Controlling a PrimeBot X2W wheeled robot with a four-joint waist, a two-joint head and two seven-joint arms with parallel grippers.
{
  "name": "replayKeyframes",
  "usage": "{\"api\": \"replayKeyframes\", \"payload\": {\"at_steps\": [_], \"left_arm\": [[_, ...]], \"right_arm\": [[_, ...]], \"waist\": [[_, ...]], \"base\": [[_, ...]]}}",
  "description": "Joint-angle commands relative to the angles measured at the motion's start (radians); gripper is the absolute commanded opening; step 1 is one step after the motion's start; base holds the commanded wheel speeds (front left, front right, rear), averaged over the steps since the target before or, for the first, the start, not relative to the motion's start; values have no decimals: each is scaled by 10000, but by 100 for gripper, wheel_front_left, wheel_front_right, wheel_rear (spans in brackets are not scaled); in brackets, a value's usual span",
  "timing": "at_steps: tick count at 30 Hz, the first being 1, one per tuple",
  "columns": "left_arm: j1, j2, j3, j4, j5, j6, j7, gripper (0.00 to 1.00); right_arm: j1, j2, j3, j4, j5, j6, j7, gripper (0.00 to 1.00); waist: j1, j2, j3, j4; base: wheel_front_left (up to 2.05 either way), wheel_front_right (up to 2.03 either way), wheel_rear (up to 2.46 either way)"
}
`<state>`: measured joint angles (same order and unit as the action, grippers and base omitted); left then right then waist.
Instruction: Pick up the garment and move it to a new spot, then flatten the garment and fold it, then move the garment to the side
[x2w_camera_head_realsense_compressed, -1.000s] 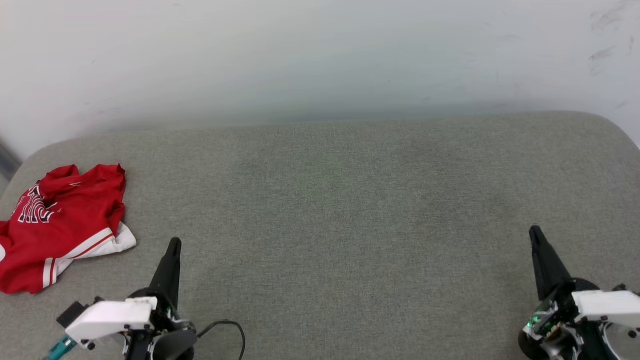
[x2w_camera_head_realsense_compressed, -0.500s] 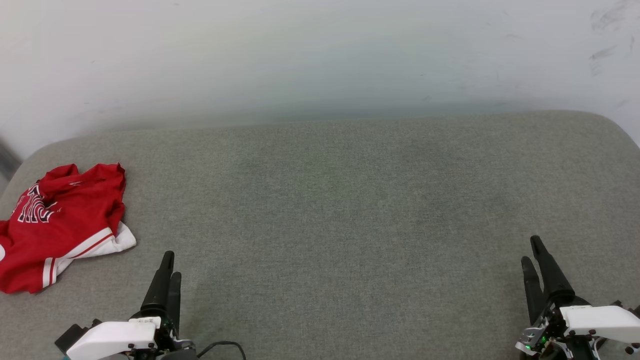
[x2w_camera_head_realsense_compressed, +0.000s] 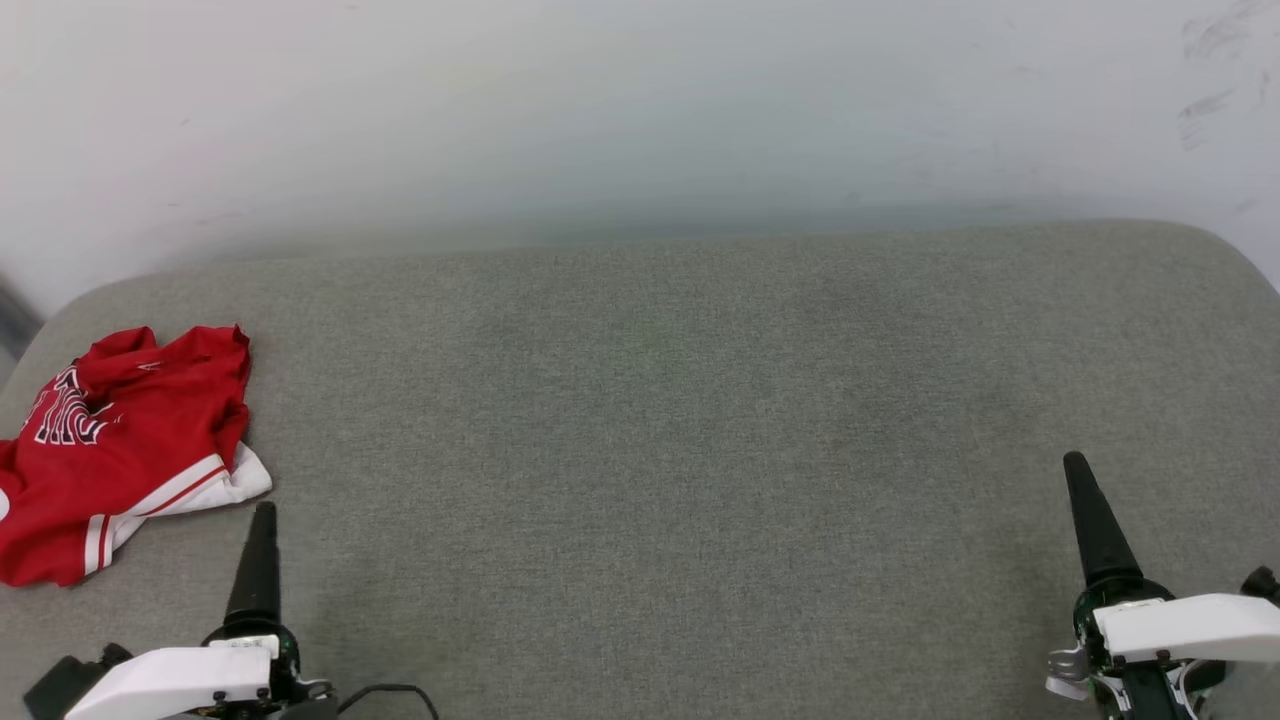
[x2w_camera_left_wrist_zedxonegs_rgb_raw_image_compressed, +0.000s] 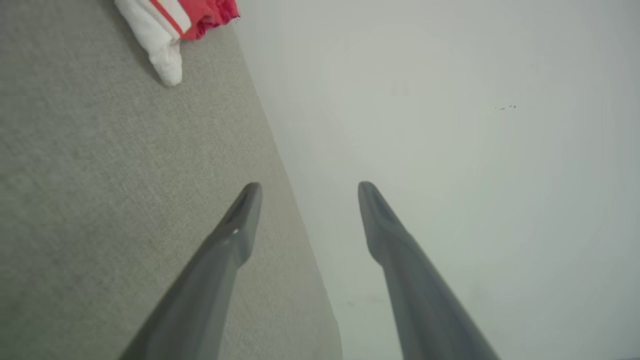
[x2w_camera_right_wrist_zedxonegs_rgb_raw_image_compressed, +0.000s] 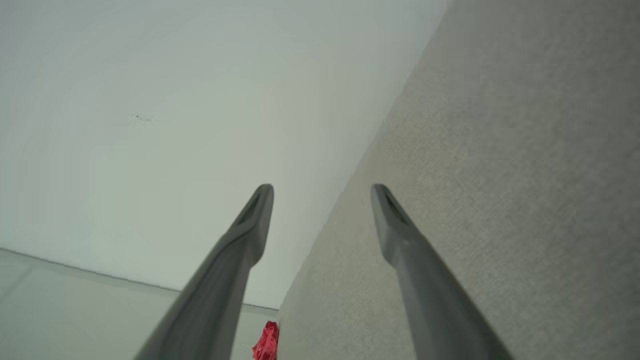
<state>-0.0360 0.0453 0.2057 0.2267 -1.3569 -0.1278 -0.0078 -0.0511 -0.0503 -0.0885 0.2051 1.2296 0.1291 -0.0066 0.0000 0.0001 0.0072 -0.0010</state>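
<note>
The left end effector (x2w_camera_head_realsense_compressed: 262, 515) sits at the lower left of the head view. Its dark fingers point up the picture, one hidden behind the other. The left wrist view shows the fingers (x2w_camera_left_wrist_zedxonegs_rgb_raw_image_compressed: 235, 235) spread wide with nothing between them. The right end effector (x2w_camera_head_realsense_compressed: 1078, 470) sits at the lower right, also edge-on. In the right wrist view its fingers (x2w_camera_right_wrist_zedxonegs_rgb_raw_image_compressed: 250, 230) stand just as wide apart and hold nothing. Both hang over the grey fabric-covered bench (x2w_camera_head_realsense_compressed: 650, 400). The garment (x2w_camera_head_realsense_compressed: 120, 440) lies crumpled at the bench's left end, near the left end effector but clear of it. It is red, with a white, red-striped sleeve toward the fingers and white lettering on top. It is well apart from the right end effector. A pale wall (x2w_camera_head_realsense_compressed: 640, 100) rises behind the bench.
</note>
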Motion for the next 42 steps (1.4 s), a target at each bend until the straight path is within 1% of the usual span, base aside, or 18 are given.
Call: {"api": "replayKeyframes", "payload": {"at_steps": [1, 7, 10, 14, 15, 23, 26, 28, 30, 32, 39, 42], "left_arm": [[-105, 38, 174, -279, 401, -15, -106, 100], [-108, 41, 471, -897, 1656, 110, -340, 100], [-51, 42, 387, -1415, 2441, 342, -445, 100], [84, 44, 25, -2090, 3524, 729, -587, 100], [84, 44, 25, -2090, 3524, 729, -587, 100], [325, 47, -1164, -3163, 6004, 1563, -852, 100], [376, 64, -1636, -3390, 6836, 1747, -947, 100], [398, 218, -1983, -3495, 7279, 1892, -1003, 100], [389, 422, -2373, -3589, 7699, 2153, -1065, 100], [354, 679, -2854, -3656, 8109, 2510, -1126, 100], [173, 1601, -4518, -3629, 9018, 4034, -1325, 100], [71, 1962, -5178, -3532, 9340, 4609, -1402, 100]], "right_arm": [[-132, -10, 2, -353, -718, 17, -116, 100], [-212, -9, 288, -1119, -2813, 18, -345, 100], [-262, -9, 365, -1475, -3645, 18, -453, 100], [-291, -8, 448, -1846, -4823, 18, -594, 100], [-291, -8, 448, -1846, -4823, 18, -594, 100], [-255, -8, 769, -2255, -6761, 19, -858, 100], [-245, -7, 879, -2371, -7370, 19, -954, 100], [-222, -7, 958, -2411, -7812, 19, -1018, 100], [-213, -6, 1025, -2459, -8196, 19, -1072, 100], [-212, -6, 1067, -2505, -8556, 20, -1132, 100], [-86, -5, 1028, -2429, -9730, 20, -1328, 100], [-15, -5, 956, -2314, -10156, 21, -1409, 100]], "waist": [[0, -1, 6, 1], [0, -1, 37, -5], [0, -1, 62, -7], [0, -1, 95, -13], [0, -1, 95, -13], [0, -1, 148, -29], [0, -1, 167, -31], [0, -1, 175, -29], [0, -1, 191, -29], [0, -1, 208, -33], [0, -1, 240, -70], [0, -1, 247, -86]], "base": [[0, 0, 0], [0, 0, 0], [0, 0, 0], [0, 0, 0], [0, 0, 0], [0, 0, 0], [0, 0, 0], [0, 0, 0], [0, 0, 0], [0, 0, 0], [0, 0, 0], [0, 0, 0]]}}
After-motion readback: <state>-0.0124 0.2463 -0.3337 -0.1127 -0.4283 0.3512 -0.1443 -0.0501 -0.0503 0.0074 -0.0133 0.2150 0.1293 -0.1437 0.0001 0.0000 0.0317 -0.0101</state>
